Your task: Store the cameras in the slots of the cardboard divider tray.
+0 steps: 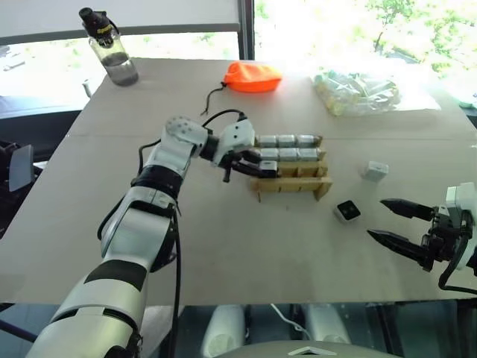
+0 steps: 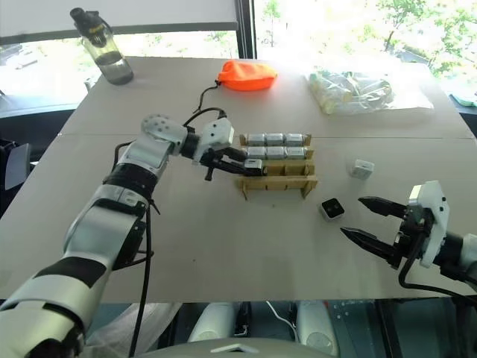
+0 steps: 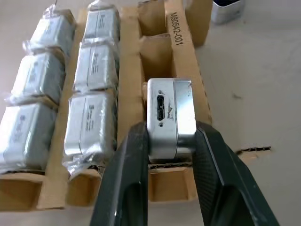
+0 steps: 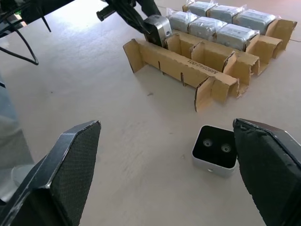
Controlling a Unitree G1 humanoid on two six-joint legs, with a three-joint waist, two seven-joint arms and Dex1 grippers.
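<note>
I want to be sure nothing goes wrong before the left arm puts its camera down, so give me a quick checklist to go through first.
1. Left tool grips the held camera firmly, fingers on both sides: ok.
2. Held camera sits over the third row's end slot of the cardboard divider tray: ok.
3. That slot is empty underneath: cannot tell, the camera hides it.
4. Two far rows already filled with wrapped cameras: ok.
5. Right tool open and clear of the tray: ok.
6. Two loose cameras wait on the table, one near the right tool, one farther off: ok.
</note>
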